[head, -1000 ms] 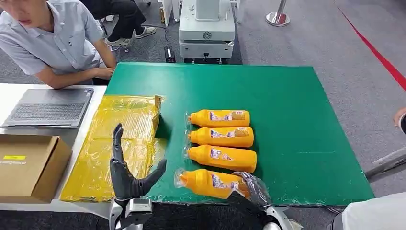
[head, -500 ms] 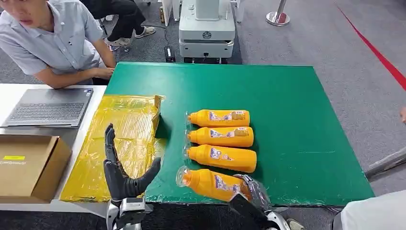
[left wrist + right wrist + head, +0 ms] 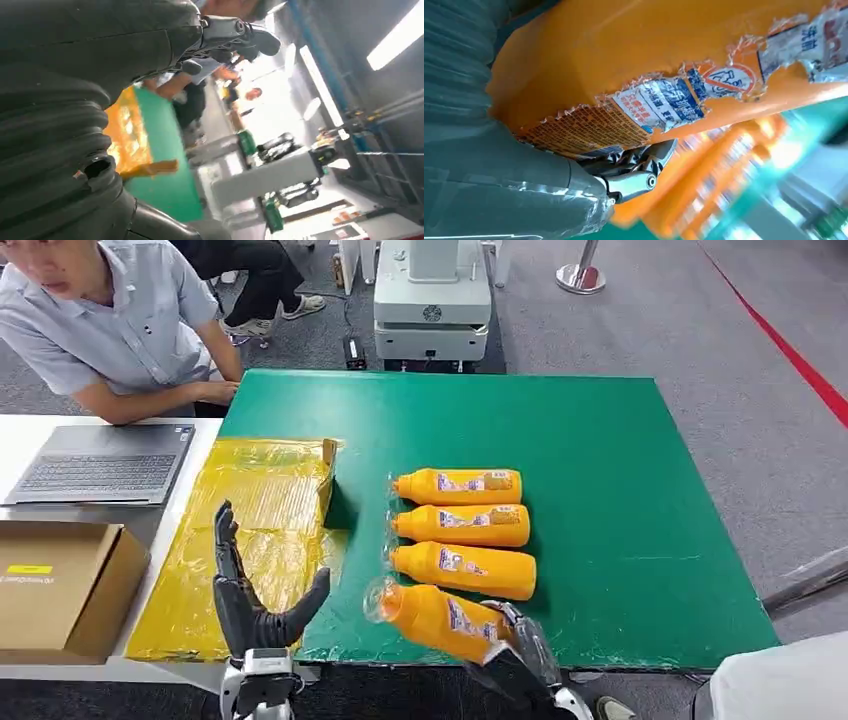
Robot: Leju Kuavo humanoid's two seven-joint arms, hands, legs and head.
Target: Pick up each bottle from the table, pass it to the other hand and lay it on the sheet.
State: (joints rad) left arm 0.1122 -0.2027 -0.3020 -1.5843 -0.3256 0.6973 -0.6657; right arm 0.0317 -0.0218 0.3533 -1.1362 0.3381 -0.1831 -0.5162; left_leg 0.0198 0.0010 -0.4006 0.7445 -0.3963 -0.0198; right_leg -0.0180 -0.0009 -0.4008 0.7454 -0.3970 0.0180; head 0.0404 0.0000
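gripping bottle [image 3: 437,619], cap pointing left, right hand [image 3: 523,645]

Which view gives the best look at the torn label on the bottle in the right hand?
The right wrist view: the bottle fills it, its torn label close and sharp, with the right hand gripping below. The head view shows that bottle whole, its label small. The left wrist view looks elsewhere.

Grey carpet floor [image 3: 640,310] with red stripe [image 3: 790,355], chrome stanchion base [image 3: 580,278], white side table [image 3: 20,435].
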